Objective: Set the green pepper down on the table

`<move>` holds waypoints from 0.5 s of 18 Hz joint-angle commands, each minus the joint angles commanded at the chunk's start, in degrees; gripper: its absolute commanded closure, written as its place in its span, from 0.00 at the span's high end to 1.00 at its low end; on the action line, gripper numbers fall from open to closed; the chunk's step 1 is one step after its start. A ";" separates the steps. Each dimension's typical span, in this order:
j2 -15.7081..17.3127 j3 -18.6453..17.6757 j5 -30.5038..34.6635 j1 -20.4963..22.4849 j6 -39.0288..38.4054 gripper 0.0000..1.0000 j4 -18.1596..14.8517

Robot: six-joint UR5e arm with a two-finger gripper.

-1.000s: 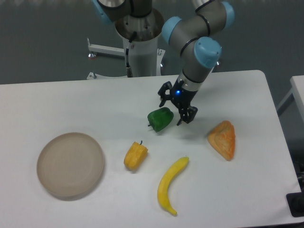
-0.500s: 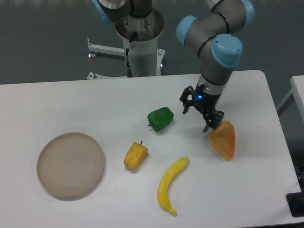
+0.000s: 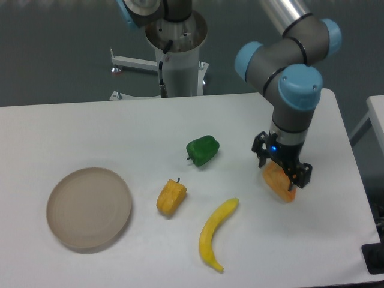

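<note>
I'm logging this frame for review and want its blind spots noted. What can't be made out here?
- Orange wedge-shaped item: partly covered by the gripper above it.
- Gripper contact: whether its fingers touch the wedge can't be told from this fixed camera.
- Green pepper: its far side and underside on the table are hidden.

Evenly and brightly lit from overhead, with soft diffuse light. Only faint, short shadows under the green pepper (image 3: 203,150), banana (image 3: 216,233) and plate (image 3: 89,207) on the worktop (image 3: 96,132). Mild sheen on the silver arm tube at top. Dark, dim floor behind. Slightly soft focus throughout, low resolution; end effector (image 3: 282,168) a little smeared. No obvious edge distortion.
</note>
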 joint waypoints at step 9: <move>-1.76 2.91 0.27 -1.23 -2.29 1.00 -0.18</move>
